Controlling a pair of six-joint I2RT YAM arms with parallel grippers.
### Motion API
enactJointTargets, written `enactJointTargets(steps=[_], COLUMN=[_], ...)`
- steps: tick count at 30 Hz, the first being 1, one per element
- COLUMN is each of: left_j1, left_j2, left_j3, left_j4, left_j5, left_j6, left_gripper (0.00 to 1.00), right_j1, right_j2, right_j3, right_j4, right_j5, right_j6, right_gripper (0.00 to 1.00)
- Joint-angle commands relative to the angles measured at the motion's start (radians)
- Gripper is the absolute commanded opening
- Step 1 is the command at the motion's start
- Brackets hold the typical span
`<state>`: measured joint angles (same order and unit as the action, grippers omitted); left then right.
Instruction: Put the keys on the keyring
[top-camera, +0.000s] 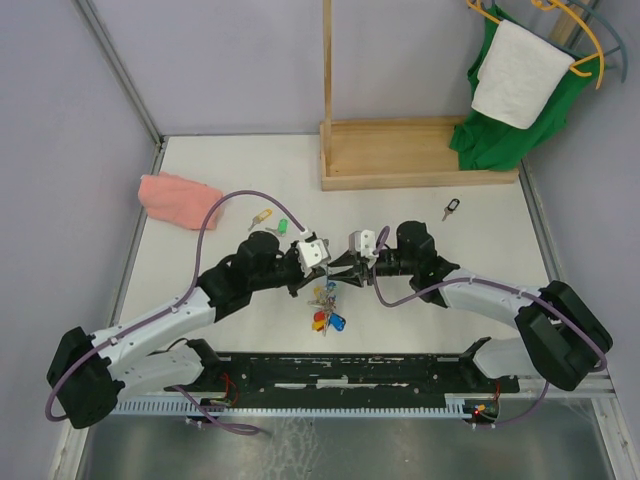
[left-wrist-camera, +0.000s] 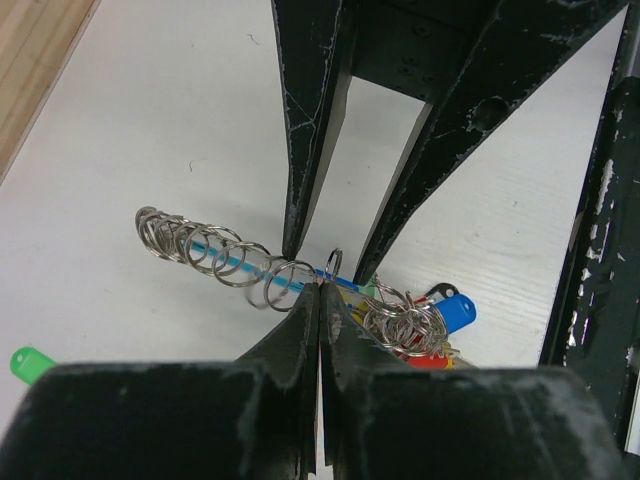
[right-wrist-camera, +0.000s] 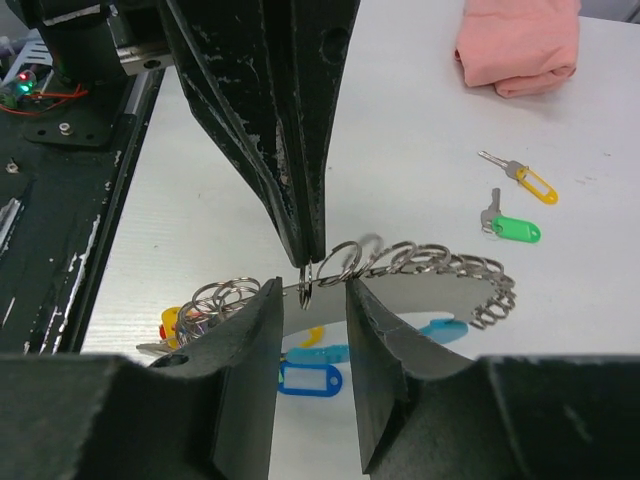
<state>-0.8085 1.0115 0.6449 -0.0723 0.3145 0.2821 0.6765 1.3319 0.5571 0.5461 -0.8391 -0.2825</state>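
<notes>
The keyring (top-camera: 327, 300) hangs between my two grippers near the table's middle, its coloured tags bunched below. My left gripper (top-camera: 322, 272) is shut on one of the row of small split rings on the keyring's wire loop (left-wrist-camera: 215, 250). In the right wrist view the loop (right-wrist-camera: 430, 262) curves to the right from the left gripper's shut fingers (right-wrist-camera: 310, 200). My right gripper (right-wrist-camera: 312, 290) is open, one finger on each side of the loop, and holds nothing. Loose keys lie on the table: a yellow one (top-camera: 260, 218), a green one (top-camera: 281, 229) and a black one (top-camera: 451, 209).
A pink cloth (top-camera: 178, 200) lies at the far left. A wooden rack (top-camera: 400, 150) stands at the back, with a green garment (top-camera: 500, 130) and a white towel (top-camera: 520, 70) on a hanger at its right. The arm base rail (top-camera: 350, 370) runs along the near edge.
</notes>
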Motion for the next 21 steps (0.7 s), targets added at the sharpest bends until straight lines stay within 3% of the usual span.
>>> enactJointTargets(steps=[1,8,14,21], left_j1=[-0.011,-0.018,-0.021,-0.010], left_j2=[0.006,0.013,0.004,-0.067], left_j3=[0.070,0.094,0.089,-0.050], left_j4=[0.027,-0.006,-0.004,0.196], left_j5=[0.000,-0.011,-0.021,-0.032], left_j6=[0.052,0.064,0.064,-0.009], left_gripper=[0.03,0.03,0.03,0.23], right_j1=[-0.003,-0.003,-0.003,-0.005], right_j2=[0.007,0.013,0.007,-0.044], right_j3=[0.053,0.063,0.068,0.047], right_j4=[0.068,0.040,-0.003,-0.001], right_j5=[-0.051,-0.064,-0.056,-0.026], right_j6=[0.032,0.029,0.004,0.006], right_gripper=[0.38,0.26,0.01,0.01])
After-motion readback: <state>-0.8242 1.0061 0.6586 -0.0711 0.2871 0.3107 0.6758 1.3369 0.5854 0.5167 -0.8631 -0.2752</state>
